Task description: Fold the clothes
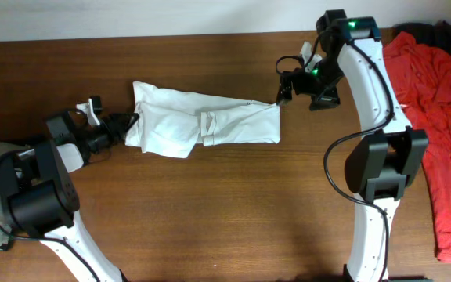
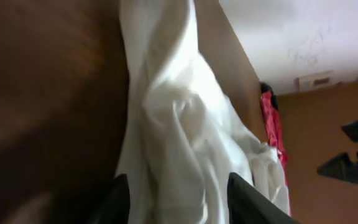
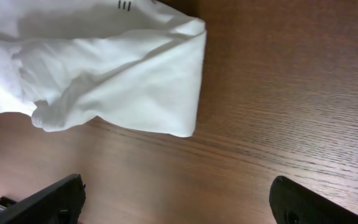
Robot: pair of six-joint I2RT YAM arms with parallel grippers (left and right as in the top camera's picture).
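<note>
the shirt (image 1: 210, 124) lies in a long band on the table (image 1: 210, 211). my left gripper (image 1: 130, 122) is half open with its left edge between the fingers. my right gripper (image 1: 282, 92) is wide open, empty, just off its right end.

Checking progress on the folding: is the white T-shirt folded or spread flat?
Partly folded: the T-shirt lies as a long narrow strip on the table, doubled over at its right end, bunched at its left.
</note>
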